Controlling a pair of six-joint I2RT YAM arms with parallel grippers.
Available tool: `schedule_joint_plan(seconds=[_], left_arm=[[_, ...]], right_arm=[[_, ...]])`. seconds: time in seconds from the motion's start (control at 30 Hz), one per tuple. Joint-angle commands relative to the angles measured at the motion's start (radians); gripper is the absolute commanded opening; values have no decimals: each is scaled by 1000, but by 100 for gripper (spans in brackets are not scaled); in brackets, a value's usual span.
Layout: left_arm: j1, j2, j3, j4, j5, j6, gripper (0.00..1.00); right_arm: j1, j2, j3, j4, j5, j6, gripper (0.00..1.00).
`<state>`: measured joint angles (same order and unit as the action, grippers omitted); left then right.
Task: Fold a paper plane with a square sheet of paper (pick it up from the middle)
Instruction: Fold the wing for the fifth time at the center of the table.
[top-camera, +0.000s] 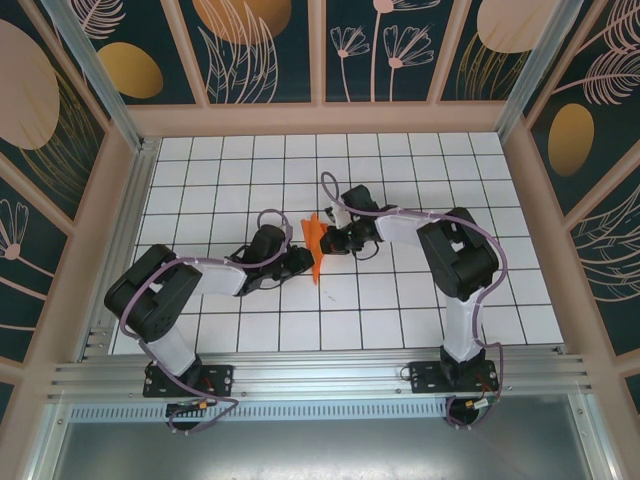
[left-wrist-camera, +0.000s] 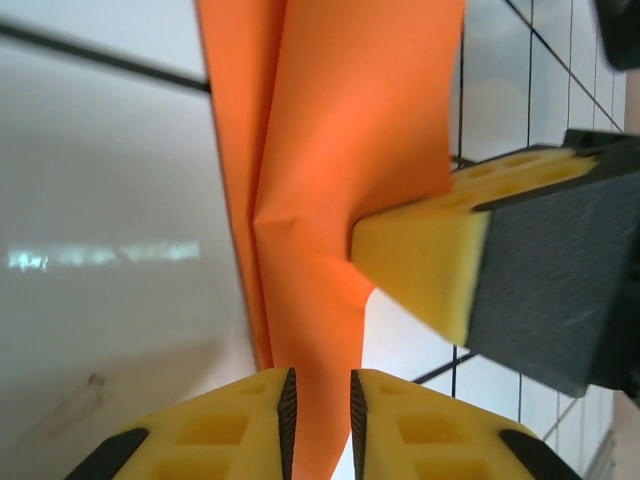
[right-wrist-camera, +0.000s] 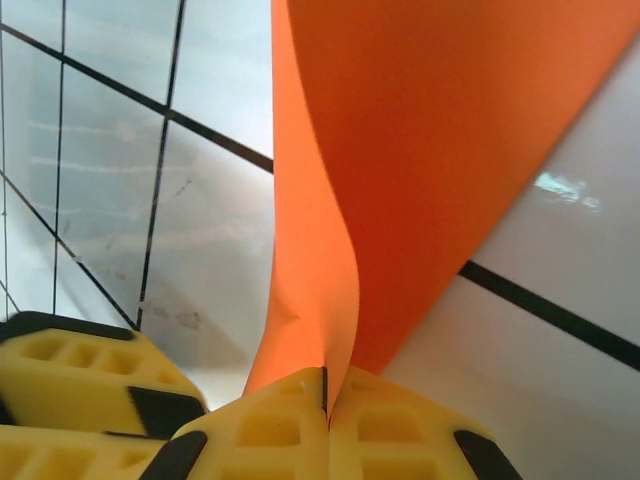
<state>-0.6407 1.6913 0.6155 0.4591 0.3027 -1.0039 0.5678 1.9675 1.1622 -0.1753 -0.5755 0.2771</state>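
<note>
The square sheet of paper (top-camera: 316, 247) is bright orange and folded into a narrow, layered, pointed shape, held above the tiled table between both grippers. My right gripper (right-wrist-camera: 326, 382) is shut on one edge of the paper (right-wrist-camera: 420, 150), pads pressed together on it. My left gripper (left-wrist-camera: 320, 388) is open by a narrow gap, and the paper (left-wrist-camera: 340, 130) hangs loosely between its pads. In the left wrist view a right fingertip (left-wrist-camera: 420, 255) presses into the paper from the right. From above, the left gripper (top-camera: 300, 258) and right gripper (top-camera: 328, 238) almost meet at the paper.
The white table (top-camera: 400, 300) has a black grid and is enclosed by a wooden frame (top-camera: 320, 118) with patterned panels. A metal rail (top-camera: 320, 375) runs along the near edge, by the arm bases. A left finger (right-wrist-camera: 90, 370) sits close beside the right jaws.
</note>
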Motion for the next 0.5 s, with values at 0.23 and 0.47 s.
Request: schedule_joint_plan(seconds=[0.23, 0.47], left_arm=[[-4, 16, -53, 154, 86, -77, 26], [-4, 16, -38, 41, 7, -16, 24]], right_arm=[[14, -20, 0, 17, -20, 34, 9], [11, -14, 7, 44, -45, 45, 25]])
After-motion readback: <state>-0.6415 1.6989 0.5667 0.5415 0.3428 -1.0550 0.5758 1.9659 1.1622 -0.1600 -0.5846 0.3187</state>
